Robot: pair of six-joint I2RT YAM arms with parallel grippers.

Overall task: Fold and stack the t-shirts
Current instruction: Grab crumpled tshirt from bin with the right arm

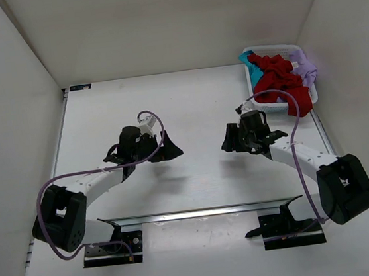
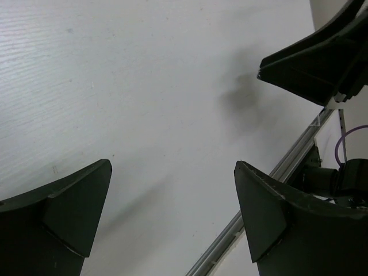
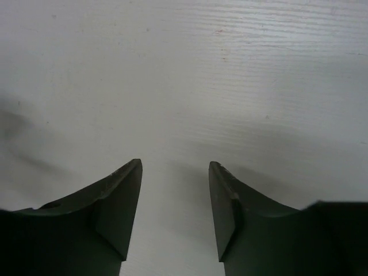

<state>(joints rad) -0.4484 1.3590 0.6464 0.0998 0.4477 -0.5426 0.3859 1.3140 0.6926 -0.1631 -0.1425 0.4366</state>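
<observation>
The t-shirts lie bunched together in a white mesh basket (image 1: 271, 47) at the table's far right corner. The deep red one (image 1: 276, 74) is on top and drapes over the basket's near rim. Teal (image 1: 250, 61) shows at the left, and pale lavender (image 1: 306, 67) at the right. My left gripper (image 1: 167, 148) (image 2: 172, 164) hovers open over bare white table at centre-left, holding nothing. My right gripper (image 1: 229, 139) (image 3: 175, 163) is open too, over bare table at centre-right, well short of the basket. In the left wrist view, the right gripper's dark finger (image 2: 310, 63) shows at upper right.
White walls close in the table (image 1: 187, 104) on the left, back and right. A metal rail (image 1: 199, 212) runs across the near edge between the two arm bases. Purple cables (image 1: 299, 158) loop along both arms.
</observation>
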